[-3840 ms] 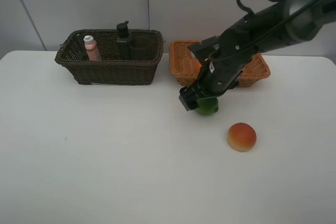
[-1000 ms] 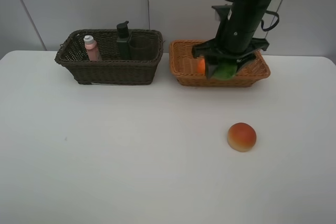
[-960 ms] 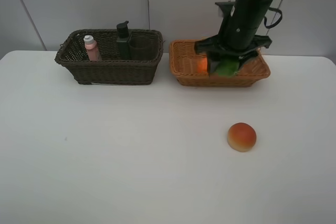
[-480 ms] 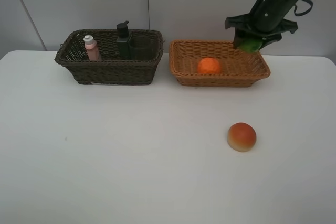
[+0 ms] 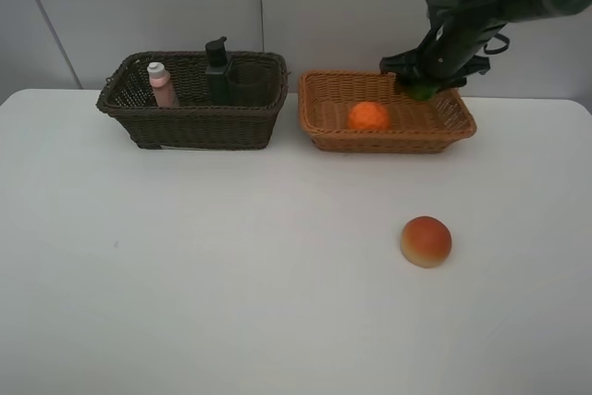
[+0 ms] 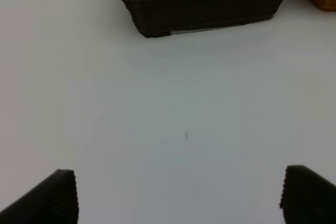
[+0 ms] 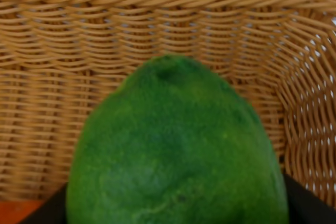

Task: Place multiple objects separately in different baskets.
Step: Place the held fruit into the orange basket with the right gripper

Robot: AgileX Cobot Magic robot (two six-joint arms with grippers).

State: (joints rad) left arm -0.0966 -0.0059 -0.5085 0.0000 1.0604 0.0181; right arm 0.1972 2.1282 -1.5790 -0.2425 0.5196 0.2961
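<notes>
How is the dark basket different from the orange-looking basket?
The dark brown basket is deeper, while the light tan basket is shallower. The dark brown basket holds a pink bottle, a dark pump bottle and a cup; the light tan basket holds an orange. The right gripper holds a green fruit over the light tan basket; nothing hangs over the dark one. Both are rectangular and woven.

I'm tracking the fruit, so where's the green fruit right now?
The green fruit is gripped by the right gripper over the back right of the tan basket, right of the orange.
</notes>
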